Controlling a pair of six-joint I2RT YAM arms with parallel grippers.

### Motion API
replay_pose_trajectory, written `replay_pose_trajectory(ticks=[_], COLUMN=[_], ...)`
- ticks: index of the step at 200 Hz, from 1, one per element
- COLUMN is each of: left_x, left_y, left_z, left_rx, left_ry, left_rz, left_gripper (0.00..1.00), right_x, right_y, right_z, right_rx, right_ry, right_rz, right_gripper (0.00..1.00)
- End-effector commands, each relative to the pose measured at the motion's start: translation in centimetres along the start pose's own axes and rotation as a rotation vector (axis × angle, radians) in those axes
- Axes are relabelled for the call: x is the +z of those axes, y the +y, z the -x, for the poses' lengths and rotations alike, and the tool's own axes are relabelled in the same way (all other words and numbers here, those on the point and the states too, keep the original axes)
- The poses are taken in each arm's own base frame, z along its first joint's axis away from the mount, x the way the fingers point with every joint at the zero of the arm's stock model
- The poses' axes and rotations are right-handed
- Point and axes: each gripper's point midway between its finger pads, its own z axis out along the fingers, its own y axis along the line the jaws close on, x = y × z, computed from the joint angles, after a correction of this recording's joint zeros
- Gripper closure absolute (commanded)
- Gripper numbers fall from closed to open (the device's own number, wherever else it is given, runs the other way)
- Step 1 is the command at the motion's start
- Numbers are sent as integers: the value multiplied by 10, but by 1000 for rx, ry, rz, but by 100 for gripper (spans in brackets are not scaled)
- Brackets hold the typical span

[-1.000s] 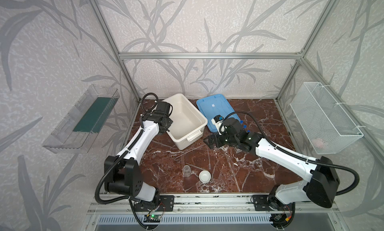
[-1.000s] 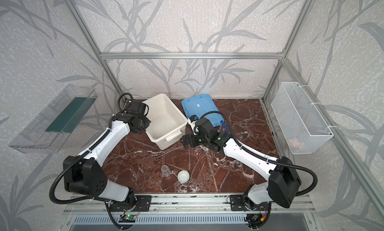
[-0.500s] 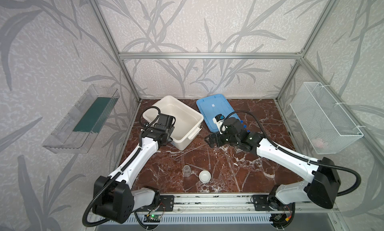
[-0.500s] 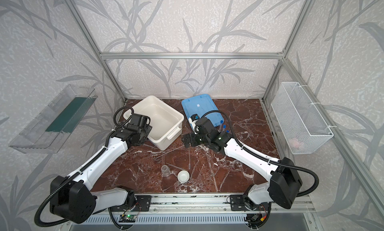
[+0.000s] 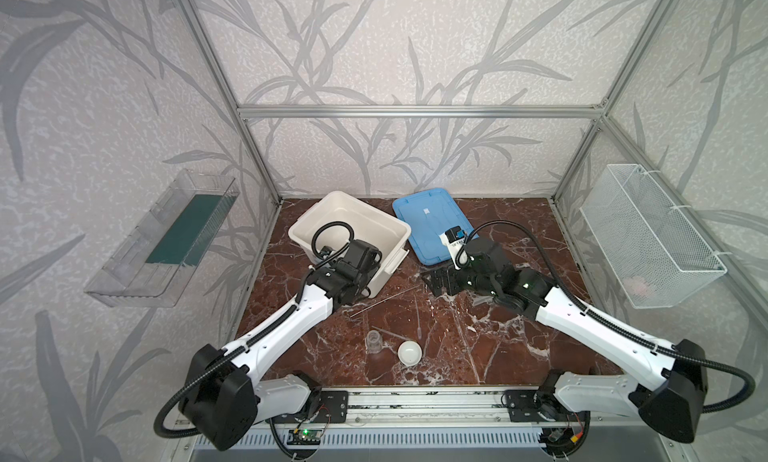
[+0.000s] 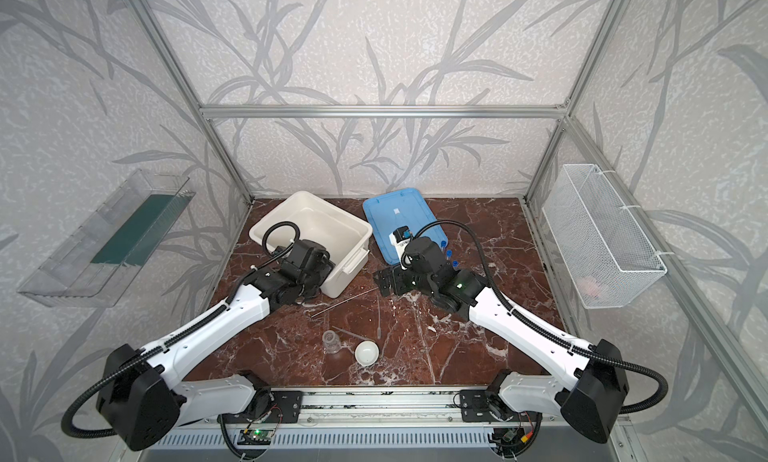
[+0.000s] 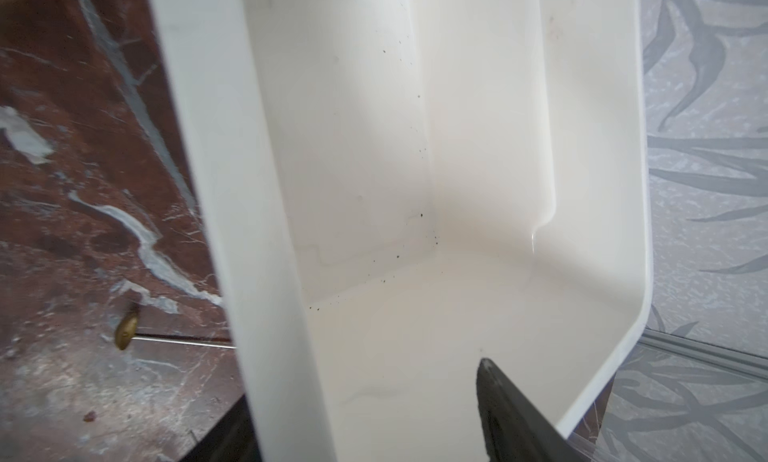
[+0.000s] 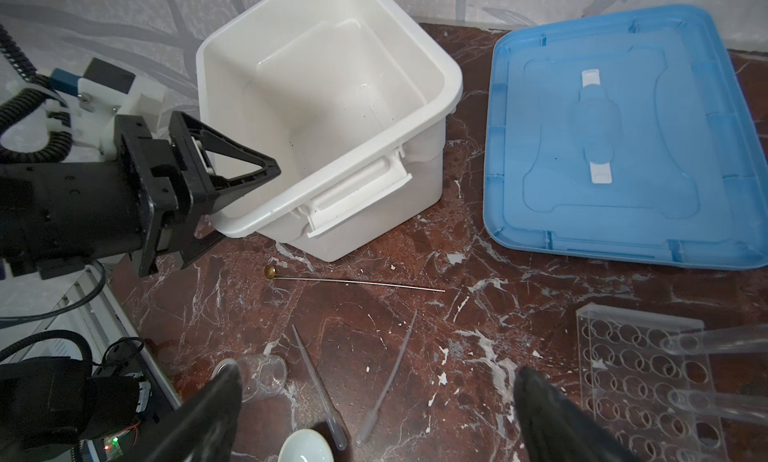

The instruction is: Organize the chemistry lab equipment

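Observation:
My left gripper (image 8: 245, 202) stands open astride the near rim of the white tub (image 8: 328, 177), one finger (image 7: 498, 397) inside and the other outside. My right gripper (image 8: 376, 370) hangs open and empty over the table. Below it lie two droppers (image 8: 318, 385) (image 8: 388, 377), a small glass jar (image 8: 262, 374) and a white dish (image 8: 305, 447). A thin rod with a brass tip (image 8: 357, 283) lies in front of the tub. The clear grid rack (image 8: 636, 377) holds test tubes (image 8: 715, 339); their blue caps (image 6: 449, 253) show in a top view.
The blue lid (image 5: 428, 219) lies flat at the back, right of the tub (image 5: 316, 219). A wire basket (image 5: 648, 235) hangs on the right wall and a clear shelf (image 5: 166, 239) on the left wall. Jar (image 5: 374, 340) and dish (image 5: 409, 352) sit near the front rail.
The left gripper has come round from the tub's far-left side to its near rim and opened. The tub has shifted left and turned. The right arm has barely moved.

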Motion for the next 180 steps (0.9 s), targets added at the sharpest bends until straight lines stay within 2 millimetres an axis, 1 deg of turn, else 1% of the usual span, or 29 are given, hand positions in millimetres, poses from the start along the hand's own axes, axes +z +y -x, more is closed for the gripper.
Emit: replay_pose_trajectory(ticks=[1,26,47,55,74,110,122,130,157,164,180], left_x=[2,6,15,19,24,30,32,34,47,48,46], left_y=[-31,-48,-60,-64,-81,-99,-105,-108,-123,-128,-137], left_z=[-2,-8,-12,-14,-18,-20,-24,-26,-37,-40,-39], left_rx=[9,52,43,38,33,58,71,85,127,140,146], left_ry=[-14,-25,-21,-16,-10,-8,3,5,46,55,45], left_rz=[-58,-61,-80,-86,-119,-129,-138,-143,-143,-147,-157], left_gripper=[28,26,25,23,21,17,17,15,14,14,14], right_x=[-6,-7,-9,-10,-11,-15,-17,-17,-19,-19,-20], right_y=[-9,-13,-16,-17,-19,-23,-25,-26,-29,-29,-30], right_z=[-8,-12,-13,-13,-13,-14,-14,-14,-14,-13,-16], right_rx=[-13,-17,-21,-21,-20,-24,-22,-21,-15,-14,-16], right_ry=[13,25,24,23,23,22,17,15,10,9,16], right_rz=[-37,-53,-65,-67,-72,-85,-91,-94,-102,-101,-103], right_gripper=[0,0,0,0,0,0,0,0,0,0,0])
